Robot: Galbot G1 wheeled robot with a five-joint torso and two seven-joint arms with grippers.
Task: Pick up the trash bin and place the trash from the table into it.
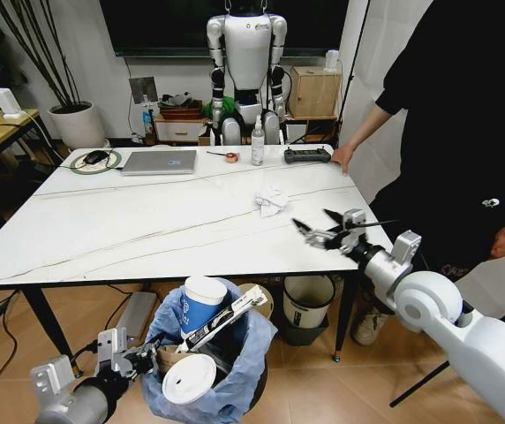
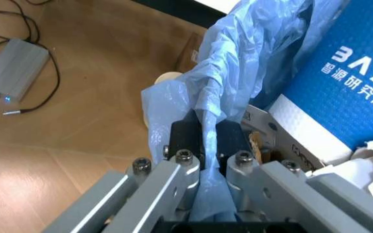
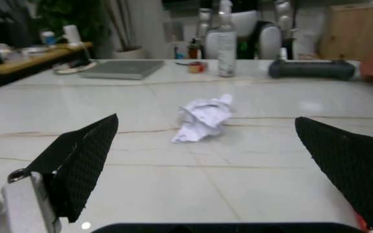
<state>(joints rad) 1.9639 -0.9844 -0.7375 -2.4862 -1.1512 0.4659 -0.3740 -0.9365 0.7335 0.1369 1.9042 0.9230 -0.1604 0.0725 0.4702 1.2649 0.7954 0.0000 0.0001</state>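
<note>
One tissue (image 1: 270, 200), two bins (image 1: 235, 389), one cup (image 1: 201, 303).

Your head camera looks forward and down across the whole worktop (image 1: 146, 221) from above its near edge. Your right wrist camera sits low, just over that surface, facing along it toward the crumpled tissue (image 3: 204, 118), which the head view shares. Your left wrist camera looks steeply down, very close against the blue bag (image 2: 238, 87).

Left end effector (image 2: 206, 145) pinching light-blue bag (image 2: 251, 53), blue cup (image 2: 348, 82) beside
</note>
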